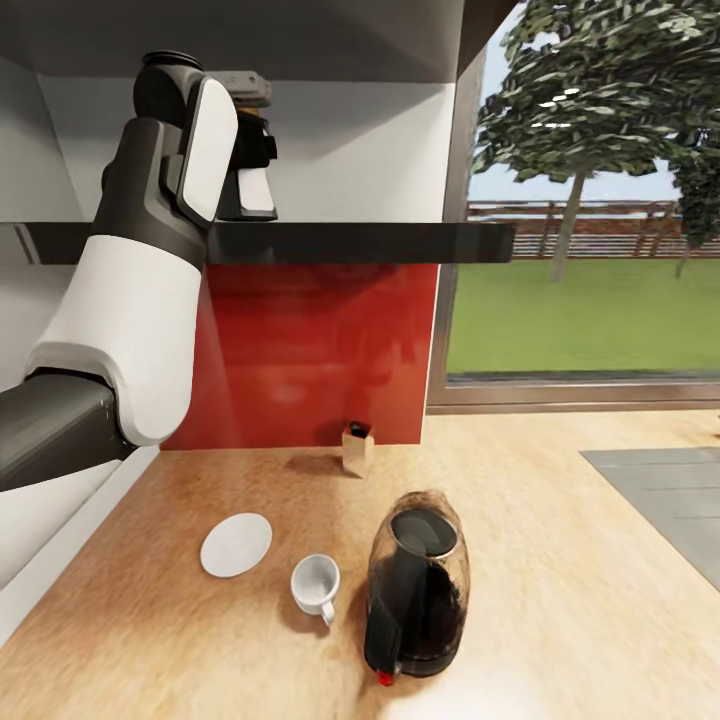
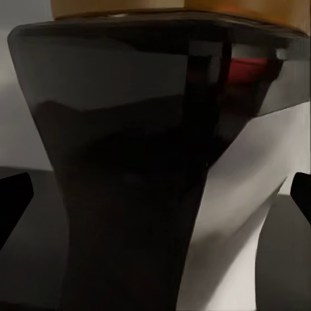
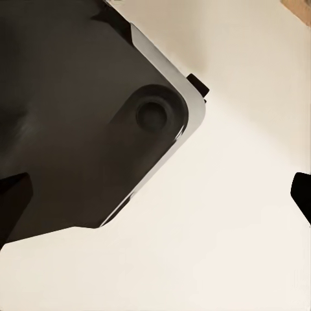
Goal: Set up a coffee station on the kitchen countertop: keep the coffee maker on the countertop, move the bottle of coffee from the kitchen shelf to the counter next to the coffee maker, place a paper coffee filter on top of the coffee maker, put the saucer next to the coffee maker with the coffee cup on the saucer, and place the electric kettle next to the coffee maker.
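At upper left, the left hand (image 1: pixel 250 150) brackets the bottle of coffee (image 1: pixel 256 185), fingers apparently unclosed; rigid, slippery glass, best gripped mid-body.

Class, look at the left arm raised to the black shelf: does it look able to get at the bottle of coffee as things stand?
Probably yes. The left gripper is already level with the bottle of coffee on the kitchen shelf, the bottle sits between its fingertips, and nothing blocks it.

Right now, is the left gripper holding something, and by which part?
It is not holding anything yet. The left gripper is around the bottle of coffee on the kitchen shelf, fingertips beside its body.
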